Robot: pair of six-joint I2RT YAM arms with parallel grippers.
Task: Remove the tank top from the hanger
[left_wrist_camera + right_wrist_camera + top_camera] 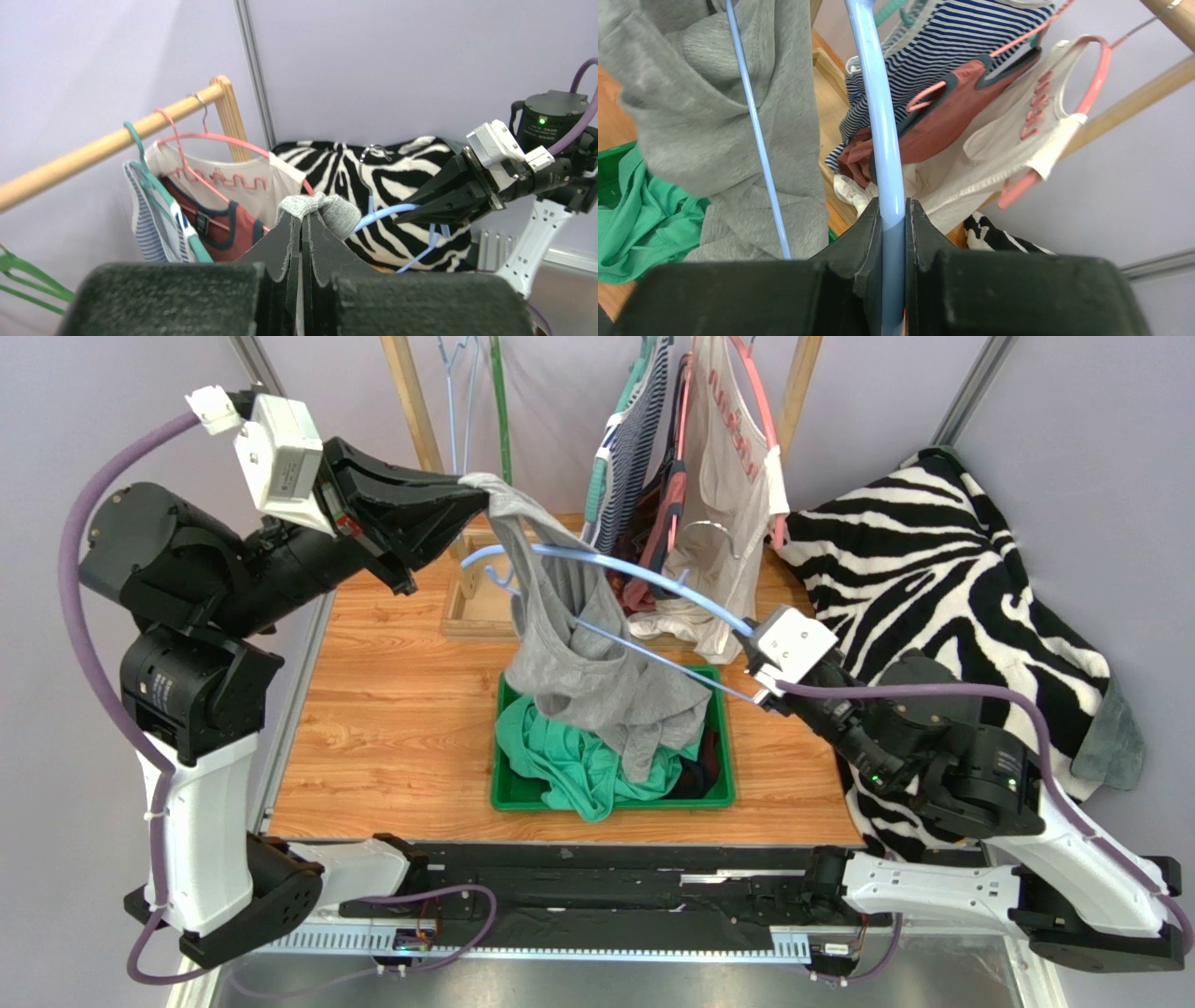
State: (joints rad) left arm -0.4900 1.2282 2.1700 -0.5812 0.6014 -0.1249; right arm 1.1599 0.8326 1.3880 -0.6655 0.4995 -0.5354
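Starting at your left, the left gripper (474, 490) is raised high above the wooden table (393, 714). Its jaws are pressed fully together on a bunched strap of the grey tank top (596, 672). Your left wrist view shows that knot of grey cloth poking out just past the fingertips.

From that pinch the tank top hangs down and to the right, draped on the light-blue hanger (877, 105). The hanger's thick upper arm runs through the cloth, and its thin lower bar lies across it. The garment's lower part sags onto the green shirt (554, 749) heaped in the green bin (709, 802) at the middle of the table. So the tank top is on the hanger, between your two grippers, with one strap pulled up to the left.

Further right, the right gripper (762, 655) is nearly closed, clamping the end of the hanger's thick arm between its fingers, clear of the grey cloth.

Behind, a striped top (962, 35) and a cream top (1018, 133) hang on the wooden rail (105, 143). A zebra-print blanket (954, 574) lies right of the table.
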